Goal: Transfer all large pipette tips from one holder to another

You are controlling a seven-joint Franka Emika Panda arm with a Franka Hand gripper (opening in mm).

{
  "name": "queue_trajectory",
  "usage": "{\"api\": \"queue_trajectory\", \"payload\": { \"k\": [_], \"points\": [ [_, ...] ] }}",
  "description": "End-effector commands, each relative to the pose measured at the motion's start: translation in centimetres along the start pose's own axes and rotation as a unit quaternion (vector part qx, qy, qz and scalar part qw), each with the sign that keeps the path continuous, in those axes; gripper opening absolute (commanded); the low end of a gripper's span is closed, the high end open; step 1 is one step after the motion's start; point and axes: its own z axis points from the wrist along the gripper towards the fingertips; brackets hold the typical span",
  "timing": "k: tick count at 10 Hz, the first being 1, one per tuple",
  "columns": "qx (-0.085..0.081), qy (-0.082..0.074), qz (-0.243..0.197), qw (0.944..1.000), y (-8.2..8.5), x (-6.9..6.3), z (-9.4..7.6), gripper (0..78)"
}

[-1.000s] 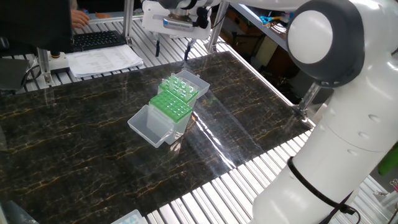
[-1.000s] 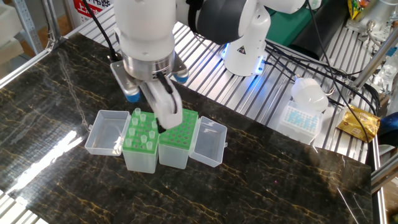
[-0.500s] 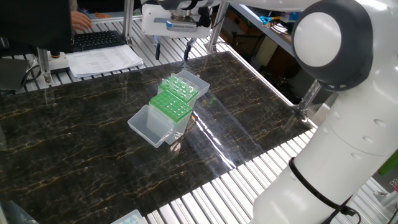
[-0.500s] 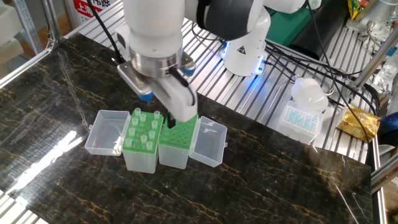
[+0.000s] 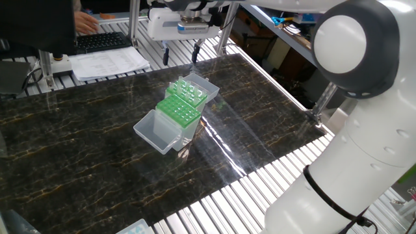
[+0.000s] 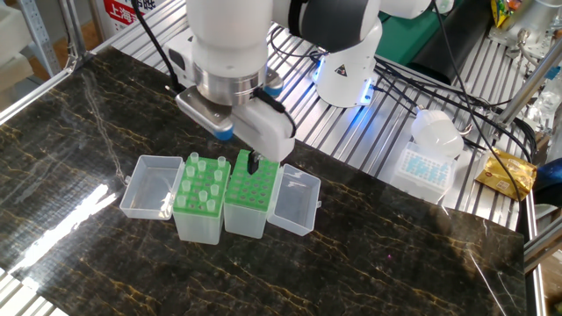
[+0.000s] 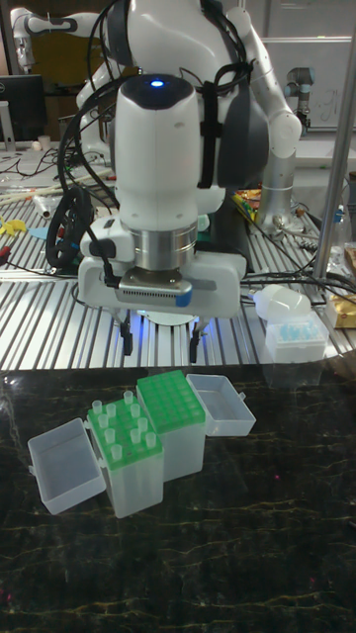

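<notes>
Two green-topped holders stand side by side on the dark marble table. One holder (image 7: 124, 435) carries several large pipette tips (image 7: 127, 407), upright with their collars above the plate; they also show as tips (image 6: 202, 175) and tips (image 5: 189, 90). The other holder (image 7: 170, 398) (image 6: 250, 186) shows only bare holes. My gripper (image 7: 162, 344) (image 5: 180, 54) hangs open above and behind the holders, with nothing between its fingers. In the other fixed view one finger (image 6: 253, 163) hangs over the bare holder.
Clear hinged lids (image 7: 64, 463) (image 7: 222, 404) lie open on either side of the holders. A white box of blue tips (image 6: 426, 167) sits on the slatted bench beyond the table edge. A keyboard (image 5: 104, 40) and papers (image 5: 107, 62) lie at the far side.
The gripper has turned and shifted slightly sideways. It stays open. The holders and tips have not moved.
</notes>
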Motion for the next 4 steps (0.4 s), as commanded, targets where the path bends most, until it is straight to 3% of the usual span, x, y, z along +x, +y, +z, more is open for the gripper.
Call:
{"api": "queue_trajectory", "payload": {
  "k": [1, 4],
  "points": [
    [0.000, 0.000, 0.001, 1.0000, 0.03, 0.08, -0.22, 77.4],
    [0.000, 0.001, 0.003, 1.0000, 0.08, 0.25, -0.24, 77.4]
  ]
}}
